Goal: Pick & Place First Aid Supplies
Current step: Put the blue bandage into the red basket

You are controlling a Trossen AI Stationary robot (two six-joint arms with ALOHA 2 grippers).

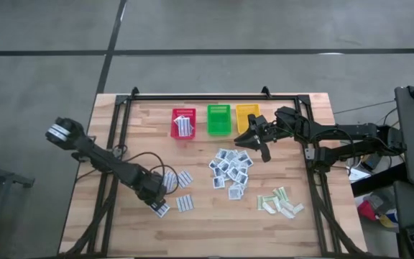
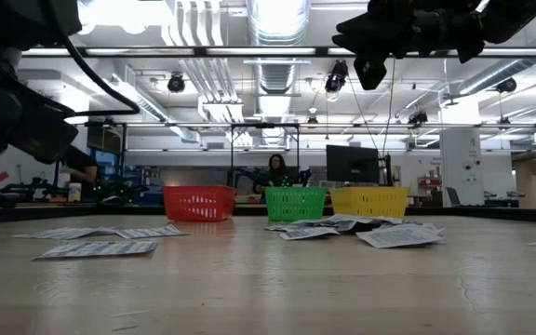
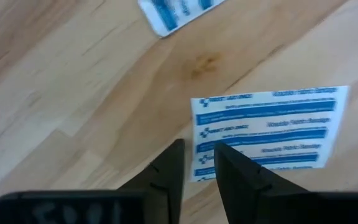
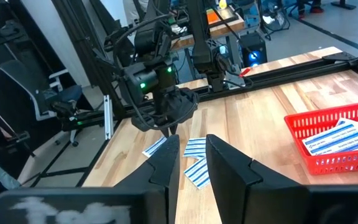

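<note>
Left gripper [image 1: 159,204] sits low over the near-left of the table [image 1: 207,223], fingers [image 3: 166,174] a narrow gap apart, nothing between them, tips at the edge of a blue-striped white packet [image 3: 266,134] lying flat on the wood. To do this pick well I'd bring the tips down straddling that packet's edge rather than on its face, since flat sachets tend to slide; pinch close to a corner and lift straight up so the neighbouring packet [image 3: 176,12] isn't dragged along. Three more striped packets [image 1: 185,190] lie near it, and several are already in the red basket [image 1: 174,124], so that looks like the destination. Right gripper [image 1: 257,140] hangs in the air near the yellow basket [image 1: 247,113], above the far edge of the pile of square white-blue packets [image 1: 230,170]; its fingers [image 4: 166,165] stand slightly apart and empty. Green basket [image 1: 218,119] sits between the other two; green-beige strips [image 1: 280,202] lie near-right, well apart from both grippers. Writing: the striped packet carries rows of small blue print, too fine to read from here; no other legible labels.
</note>
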